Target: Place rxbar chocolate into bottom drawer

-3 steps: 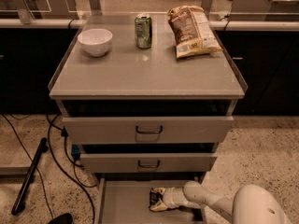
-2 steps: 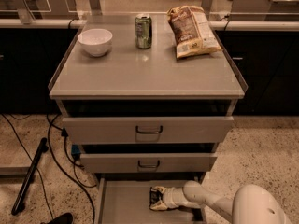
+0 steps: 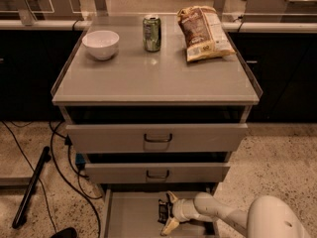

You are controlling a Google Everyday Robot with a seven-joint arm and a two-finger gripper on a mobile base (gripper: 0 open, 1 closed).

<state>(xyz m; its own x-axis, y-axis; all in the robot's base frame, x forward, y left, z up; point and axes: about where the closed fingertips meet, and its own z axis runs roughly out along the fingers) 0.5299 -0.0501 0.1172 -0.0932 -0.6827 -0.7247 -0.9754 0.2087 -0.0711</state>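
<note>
The rxbar chocolate [image 3: 162, 211], a small dark bar, lies in the open bottom drawer [image 3: 131, 217], near the middle of its grey floor. My gripper [image 3: 170, 212] reaches into the drawer from the right. Its pale fingers [image 3: 171, 198] are spread apart, one above and one below the bar, with a gap between them and the bar. The white arm [image 3: 218, 211] runs off to the lower right.
On the cabinet top [image 3: 156, 73] stand a white bowl [image 3: 100, 43], a green can [image 3: 151, 32] and a brown and white chip bag [image 3: 204, 32]. The two upper drawers [image 3: 157, 138] stand slightly open. Black cables [image 3: 59, 167] and a dark pole [image 3: 30, 187] lie on the floor at the left.
The gripper's fingers have spread wider around the bar. The bar and the arm stay in about the same place in the drawer.
</note>
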